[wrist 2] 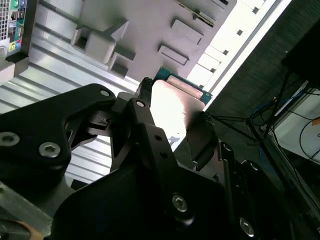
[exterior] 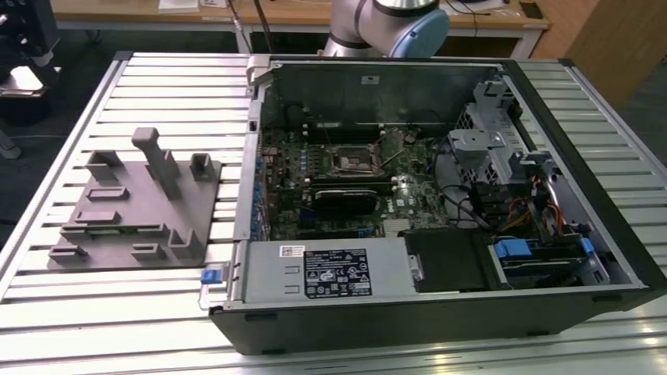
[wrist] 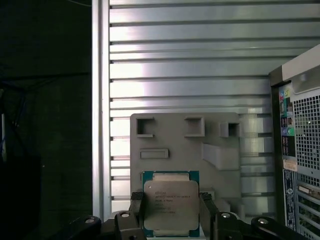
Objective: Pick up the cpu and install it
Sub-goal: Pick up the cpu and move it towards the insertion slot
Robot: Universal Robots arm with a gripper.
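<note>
Claw (wrist: 171, 212) was clamped on the cpu (wrist: 170, 204), one black finger (wrist: 137, 207) on each of two opposite edges, jaws narrowed to the chip's width. The pale metal top of the cpu faced the first wrist camera, with a thin green board rim showing round it. In the second wrist view the same grip showed from the other side: the cpu (wrist 2: 176, 106) sat between the fingertips of the claw (wrist 2: 174, 104), its pale face bright with glare, green edge at the far end. The grey holder (wrist: 180, 137) lay behind the cpu in both wrist views, on the slatted metal table (wrist: 200, 65); the chip overlapped the holder's near edge in the first wrist view, and I couldn't tell if it touched. The holder's recesses and raised blocks (wrist 2: 145, 25) were visible past the chip. One corner of the PC case (wrist: 300, 150) stood beside the holder, port panel showing. In the exterior view the holder (exterior: 136, 211) sat on the table (exterior: 156, 86) at the view's left, just beside the open case (exterior: 438, 320), which lay on its side. Inside, the motherboard (exterior: 312, 195) faced up, with the dark square socket (exterior: 354, 162) near its middle. The arm (exterior: 391, 27) stood behind the case at the table's far edge.
</note>
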